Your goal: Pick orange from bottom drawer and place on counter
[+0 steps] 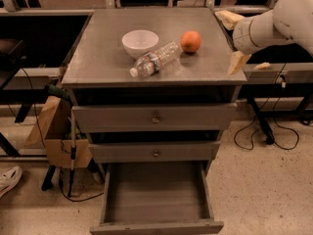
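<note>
Plainly, the orange (190,41) sat on the grey bench (102,58), just beside a clear plastic bottle (155,59) lying on its side and near a white bowl (140,42). The gripper (226,43) hung at the bench's right edge, jaws apart, clear of the fruit. The bottom drawer (155,199) stood pulled out.

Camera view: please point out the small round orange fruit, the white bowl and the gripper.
Small round orange fruit (190,41): camera view, centre of its skin.
White bowl (140,40): camera view, inside wall.
Gripper (233,40): camera view, midway between open fingertips, beside the right edge of the counter (107,58).
</note>
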You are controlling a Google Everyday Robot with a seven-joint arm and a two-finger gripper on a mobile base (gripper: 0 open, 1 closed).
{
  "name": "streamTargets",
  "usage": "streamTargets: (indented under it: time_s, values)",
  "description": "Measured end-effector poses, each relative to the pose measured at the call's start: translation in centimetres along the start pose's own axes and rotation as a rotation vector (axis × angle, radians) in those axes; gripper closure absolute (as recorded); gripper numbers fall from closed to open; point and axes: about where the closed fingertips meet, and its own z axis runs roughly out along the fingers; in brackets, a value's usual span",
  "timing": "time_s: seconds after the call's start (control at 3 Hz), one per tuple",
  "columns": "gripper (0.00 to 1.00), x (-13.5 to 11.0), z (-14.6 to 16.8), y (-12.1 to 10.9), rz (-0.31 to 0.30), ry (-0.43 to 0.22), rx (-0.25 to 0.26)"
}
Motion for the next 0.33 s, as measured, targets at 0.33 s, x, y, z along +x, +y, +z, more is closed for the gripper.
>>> streamTargets:
  time_s: [0.33]
  values:
    - [0.00,0.00,0.00,0.00,0.000,0.000,0.000]
